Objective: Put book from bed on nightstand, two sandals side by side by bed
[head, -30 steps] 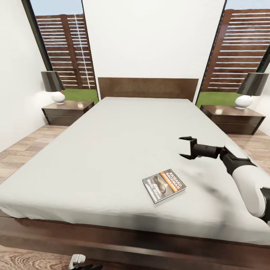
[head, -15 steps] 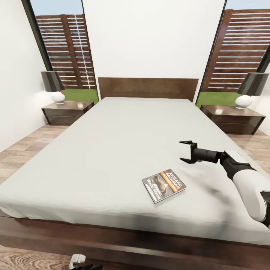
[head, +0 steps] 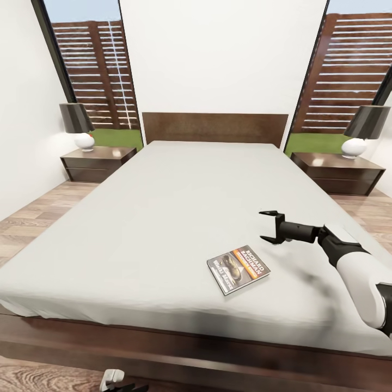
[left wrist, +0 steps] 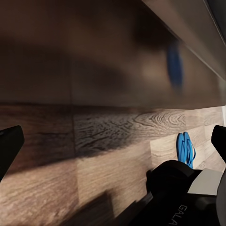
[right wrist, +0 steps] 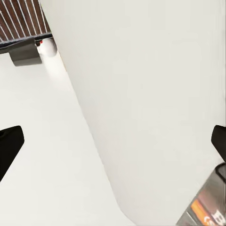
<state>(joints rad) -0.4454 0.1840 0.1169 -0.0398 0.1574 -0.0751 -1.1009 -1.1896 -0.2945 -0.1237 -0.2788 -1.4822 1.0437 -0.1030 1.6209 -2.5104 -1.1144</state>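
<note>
left gripper (left wrist: 113, 141): fingers apart, low by floor, sandals (left wrist: 186, 149) near bed frame | book (head: 238, 269): flat on bed (head: 163, 218), near edge | right gripper (head: 270, 227): jaws apart, hovering just right-far of book | step: reaching; next: descend, clamp book

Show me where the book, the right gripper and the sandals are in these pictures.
book (head: 238, 268), head view: middle of its cover, lying on the bed.
right gripper (head: 267, 226), head view: midway between its open fingertips.
sandals (left wrist: 186, 148), left wrist view: the blue pair on the wood floor.
</note>
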